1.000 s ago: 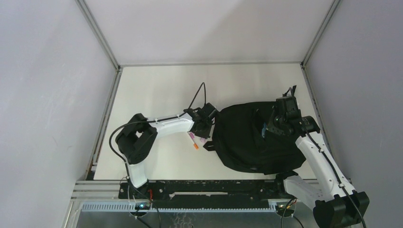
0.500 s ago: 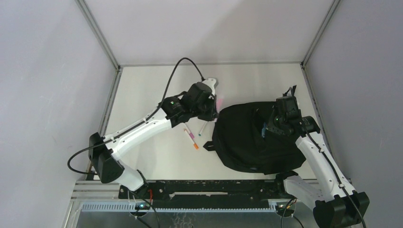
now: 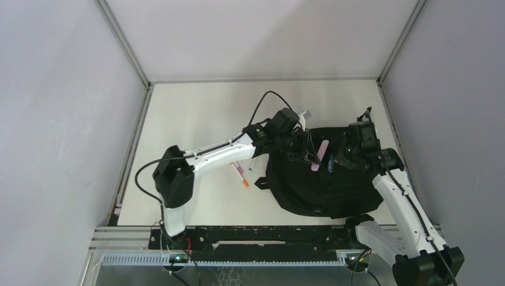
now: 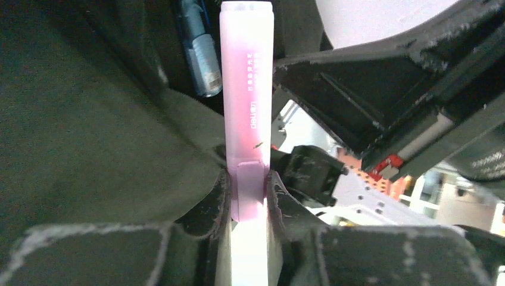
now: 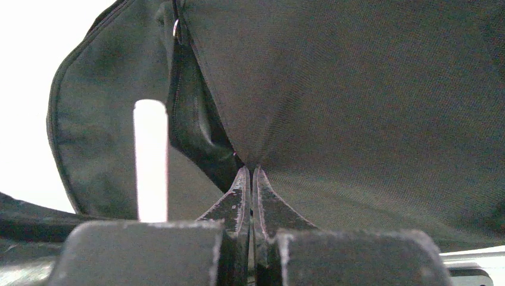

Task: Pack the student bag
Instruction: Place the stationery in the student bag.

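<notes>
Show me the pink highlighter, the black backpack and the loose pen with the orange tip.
pink highlighter (image 4: 247, 89): left wrist view, mid-barrel.
black backpack (image 3: 312, 190): top view, front fabric.
orange-tipped pen (image 3: 240, 174): top view, mid-shaft.

"deli" printed on the pink highlighter (image 4: 246, 89)

The left gripper (image 3: 310, 155) holds a pink highlighter (image 3: 322, 154) above the student bag (image 3: 309, 190); three pens (image 3: 241, 175) lie on the table (image 3: 196, 119) beside it.
</notes>
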